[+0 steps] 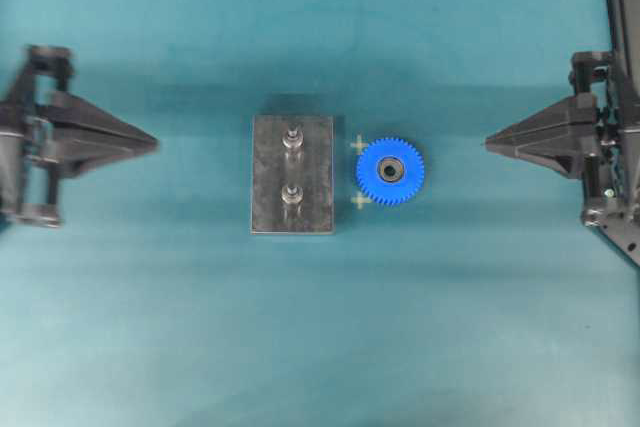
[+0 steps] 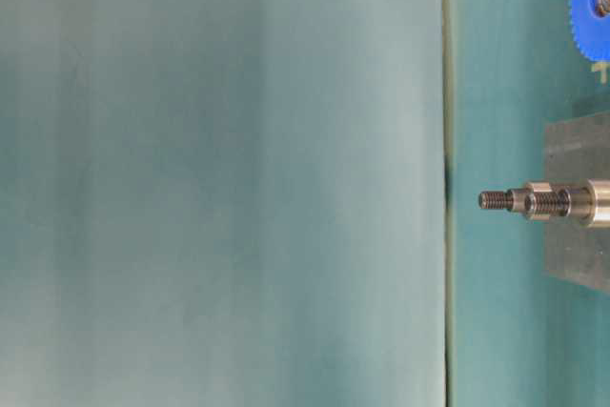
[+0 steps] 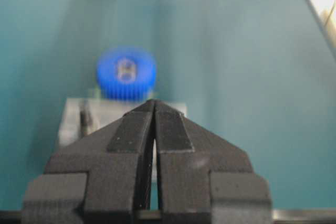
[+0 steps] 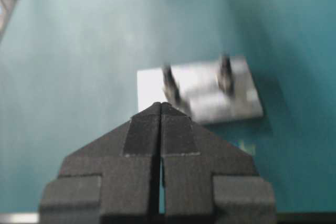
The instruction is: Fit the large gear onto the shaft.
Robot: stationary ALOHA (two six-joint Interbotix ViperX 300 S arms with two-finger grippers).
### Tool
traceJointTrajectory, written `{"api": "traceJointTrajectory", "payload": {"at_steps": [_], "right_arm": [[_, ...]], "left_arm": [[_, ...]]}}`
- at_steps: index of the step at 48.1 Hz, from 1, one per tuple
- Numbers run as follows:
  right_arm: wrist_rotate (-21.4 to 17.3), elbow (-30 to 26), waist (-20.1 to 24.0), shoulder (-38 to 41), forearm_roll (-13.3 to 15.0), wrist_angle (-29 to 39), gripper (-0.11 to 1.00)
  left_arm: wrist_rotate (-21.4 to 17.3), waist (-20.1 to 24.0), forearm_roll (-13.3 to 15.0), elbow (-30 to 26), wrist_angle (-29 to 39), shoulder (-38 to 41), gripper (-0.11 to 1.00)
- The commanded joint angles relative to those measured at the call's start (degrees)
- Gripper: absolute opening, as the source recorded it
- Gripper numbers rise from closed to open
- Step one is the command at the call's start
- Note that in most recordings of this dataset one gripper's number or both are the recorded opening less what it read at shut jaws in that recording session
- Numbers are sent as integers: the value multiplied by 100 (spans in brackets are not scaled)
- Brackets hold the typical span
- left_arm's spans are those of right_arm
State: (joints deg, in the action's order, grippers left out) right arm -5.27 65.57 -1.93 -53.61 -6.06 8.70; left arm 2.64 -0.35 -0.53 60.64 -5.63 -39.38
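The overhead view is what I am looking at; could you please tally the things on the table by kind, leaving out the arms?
Blue gear: 1
Grey plate: 1
Silver shafts, upright in the plate, one and another: 2
Pale cross marks on the table beside the gear, one and another: 2
Total: 6

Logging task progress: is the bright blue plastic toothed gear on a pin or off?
Off. The bright blue plastic toothed gear lies flat on the table beside the dark grey metal plate; both silver pins stand bare.
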Motion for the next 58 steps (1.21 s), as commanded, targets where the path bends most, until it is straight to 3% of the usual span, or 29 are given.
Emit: {"api": "traceJointTrajectory", "payload": {"at_steps": [1, 13, 26, 32, 40, 44, 58], "right_arm": [[-70, -264, -167, 246, -9, 571, -2], [-53, -765, -545, 1107, 167, 1784, -2], [-88, -1424, -642, 2496, 88, 2013, 2], [-88, -1705, -712, 3059, 79, 2057, 23], [-88, -2048, -738, 3762, 79, 2241, 73], [-88, -2232, -773, 4061, 88, 2329, 92], [-88, -2892, -896, 5133, 79, 2654, 92]], "left_arm": [[26, -9, -18, -220, 255, 167, 0], [-18, 0, -26, -343, 914, 343, 0], [-123, -9, -70, -562, 1336, 879, 0], [-176, -9, -70, -677, 1318, 1134, 0], [-176, -9, -70, -791, 1345, 1310, 0], [-158, -9, -70, -800, 1345, 1354, 0], [-18, 9, -70, -844, 1327, 1380, 0]]}}
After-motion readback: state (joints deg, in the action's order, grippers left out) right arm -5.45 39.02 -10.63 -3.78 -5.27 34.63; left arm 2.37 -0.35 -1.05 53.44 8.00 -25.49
